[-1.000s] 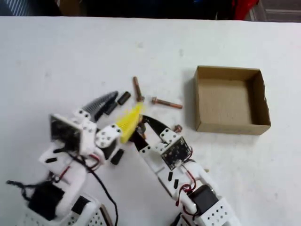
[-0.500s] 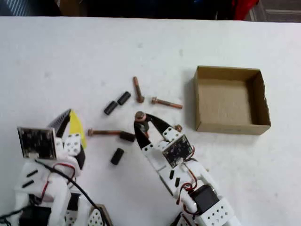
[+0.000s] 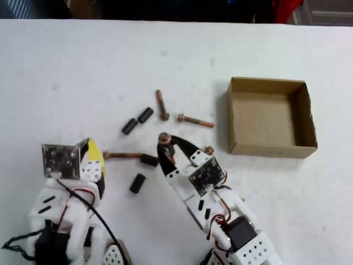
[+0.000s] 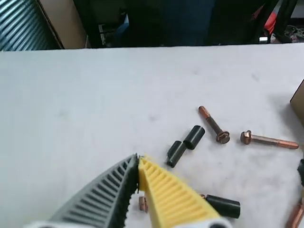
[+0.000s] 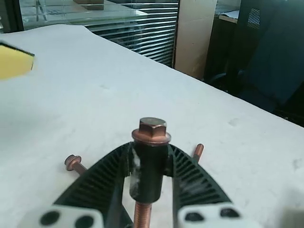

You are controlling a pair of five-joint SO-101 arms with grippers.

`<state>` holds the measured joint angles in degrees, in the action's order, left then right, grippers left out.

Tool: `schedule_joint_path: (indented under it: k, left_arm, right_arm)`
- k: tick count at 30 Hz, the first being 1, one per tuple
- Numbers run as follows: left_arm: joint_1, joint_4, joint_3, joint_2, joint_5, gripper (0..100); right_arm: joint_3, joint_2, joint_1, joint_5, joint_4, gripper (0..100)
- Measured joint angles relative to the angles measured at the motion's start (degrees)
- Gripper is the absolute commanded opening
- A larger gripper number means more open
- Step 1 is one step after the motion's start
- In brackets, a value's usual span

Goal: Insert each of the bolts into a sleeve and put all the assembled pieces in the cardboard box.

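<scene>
**Right gripper loaded; box off its right side**

Right gripper point(image 3: 165, 144), in the high view, is clamped on a sleeved bolt point(image 3: 164, 137) whose head pokes past the tips. The cardboard box point(image 3: 270, 148) lies to this gripper's right and a little beyond its tips, well apart. I judge this arm the nearer one for the drop. A stray bolt head point(image 3: 208, 149) sits just beside the gripper on that same side. Left of the gripper lies a second assembled piece point(image 3: 138, 158). Two loose bolts point(image 3: 161, 105) lie beyond the tips.

From the left wrist, the left gripper point(image 4: 137, 162) is closed on nothing, and a pair of empty sleeves point(image 4: 194, 137) lies just ahead of it.

From the right wrist, the bolt's long axis runs upright, across my fingers point(image 5: 190, 178), which pinch the black sleeve point(image 5: 148, 175).
</scene>
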<state>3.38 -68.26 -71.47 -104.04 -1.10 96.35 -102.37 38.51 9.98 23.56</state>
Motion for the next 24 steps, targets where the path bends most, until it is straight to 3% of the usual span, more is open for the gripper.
schedule_joint_path:
  k: [24]
  left_arm:
    - [1.93, 0.00, -24.88, 0.44, 3.96, 2]
  right_arm:
    - [0.00, 0.00, -4.31, 0.00, 2.02, 1.7]
